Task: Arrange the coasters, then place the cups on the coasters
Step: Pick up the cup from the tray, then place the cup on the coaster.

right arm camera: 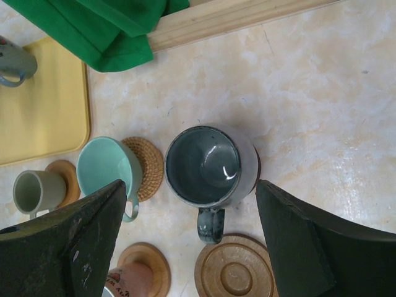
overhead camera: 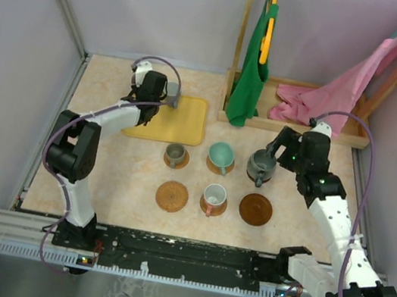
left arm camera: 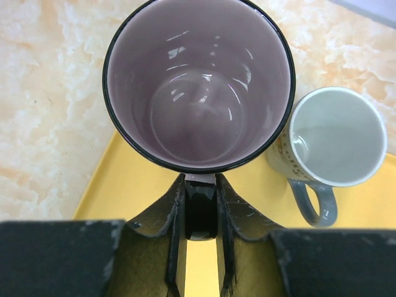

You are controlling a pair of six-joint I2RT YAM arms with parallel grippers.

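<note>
The left gripper [left arm camera: 201, 189] is pinching nearly shut on the handle [left arm camera: 202, 213] of the dark purple mug [left arm camera: 198, 86], a tall round cup that is black outside and glossy lilac inside. It is at the far edge of the yellow tray [left arm camera: 142, 192], touching or just beside a grey-blue mug [left arm camera: 334, 136]; whether it is already lifting off, I cannot tell. A thin glazed handle is likely to pivot between flat fingers, so I would be raising it straight up, keeping it upright and clear of its neighbour, then carrying it toward the near side of the tray. There a woven coaster [overhead camera: 171, 196] and a smooth dark brown coaster [overhead camera: 255, 209] are lying bare. Right of the tray, the right gripper [right arm camera: 190, 204] is standing wide open, gripping nothing, held above a speckled dark grey mug [right arm camera: 207, 164].
</note>
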